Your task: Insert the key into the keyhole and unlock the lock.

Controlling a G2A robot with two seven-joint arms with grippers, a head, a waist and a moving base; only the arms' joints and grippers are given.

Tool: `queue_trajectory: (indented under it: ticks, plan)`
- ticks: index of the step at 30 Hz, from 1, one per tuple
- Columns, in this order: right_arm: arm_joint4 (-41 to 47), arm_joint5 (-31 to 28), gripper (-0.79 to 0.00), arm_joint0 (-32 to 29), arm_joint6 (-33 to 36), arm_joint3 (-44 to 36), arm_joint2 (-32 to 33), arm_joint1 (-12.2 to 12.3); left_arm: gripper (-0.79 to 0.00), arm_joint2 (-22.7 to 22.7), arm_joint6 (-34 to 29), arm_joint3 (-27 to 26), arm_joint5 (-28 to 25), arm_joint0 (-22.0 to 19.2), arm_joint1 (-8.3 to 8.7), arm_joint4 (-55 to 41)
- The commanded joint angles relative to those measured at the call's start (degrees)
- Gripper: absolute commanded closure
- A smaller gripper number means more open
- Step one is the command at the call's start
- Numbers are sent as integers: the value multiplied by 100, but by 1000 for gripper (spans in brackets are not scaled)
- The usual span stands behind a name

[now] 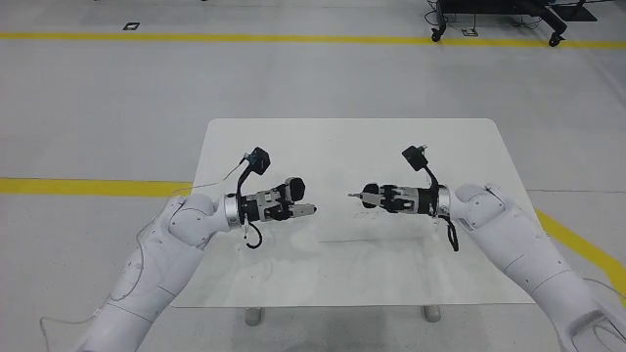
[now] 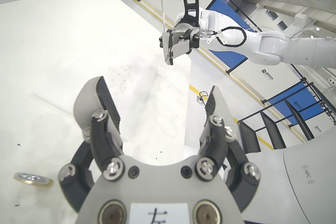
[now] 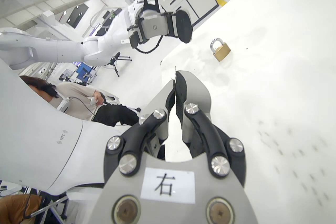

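Two claws to log, both above the white desk (image 1: 440, 274), tips facing, apart. Found left claw (image 2: 157, 88) spread wide, empty. Found right claw (image 3: 175, 80) pinched shut on the key (image 3: 175, 72), thin blade poking past the fingertips. Located brass padlock (image 3: 220, 49) standing upright on desk, silver shackle up, low beside left claw, well apart from key. Noted left claw hanging over desk near padlock. Logged grey scuff marks (image 3: 302, 156) on desk; yellow floor line (image 1: 293, 37) and wheeled cart (image 1: 499, 0) beyond.

Key (image 3: 175, 70) mostly hidden inside right tool (image 3: 175, 77); padlock (image 3: 220, 49) details too small to tell.
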Motion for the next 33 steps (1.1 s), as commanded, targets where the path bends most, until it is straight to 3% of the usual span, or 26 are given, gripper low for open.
queue_trajectory:
  ticks: [1, 8, 11, 13, 17, 19, 21, 26, 30, 33]
  plan:
    - [3, 0, 0, 2, -3, -5, -3, 1, -785, 7, -3, 5, -3, -4, -2, 3]
    - [3, 0, 0, 2, -3, -5, -3, 1, -785, 7, -3, 5, -3, -4, -2, 3]
    - [3, 0, 0, 2, -3, -5, -3, 1, -785, -66, 219, -545, 201, 223, 36, 708]
    - [3, 0, 0, 2, -3, -5, -3, 1, -785, -445, 608, -1089, 513, 610, 130, 1543]
    - [3, 0, 0, 2, -3, -5, -3, 1, -785, -1264, 1363, -2428, 1740, 1853, 317, 3473]
    - [3, 0, 0, 2, -3, -5, -3, 1, -785, -1523, 1448, -2807, 2204, 2342, 372, 3971]
    - [3, 0, 0, 2, -3, -5, -3, 1, -785, -1653, 1320, -2854, 2279, 2537, 406, 4085]
    - [3, 0, 0, 2, -3, -5, -3, 1, -785, -1364, 725, -2128, 2502, 1987, 368, 4241]
    - [3, 0, 0, 2, -3, -5, -3, 1, -785, -863, 846, -1604, 2977, 1450, 242, 4537]
    - [3, 0, 0, 2, -3, -5, -3, 1, -699, -620, 846, -1343, 3057, 1184, 175, 4569]
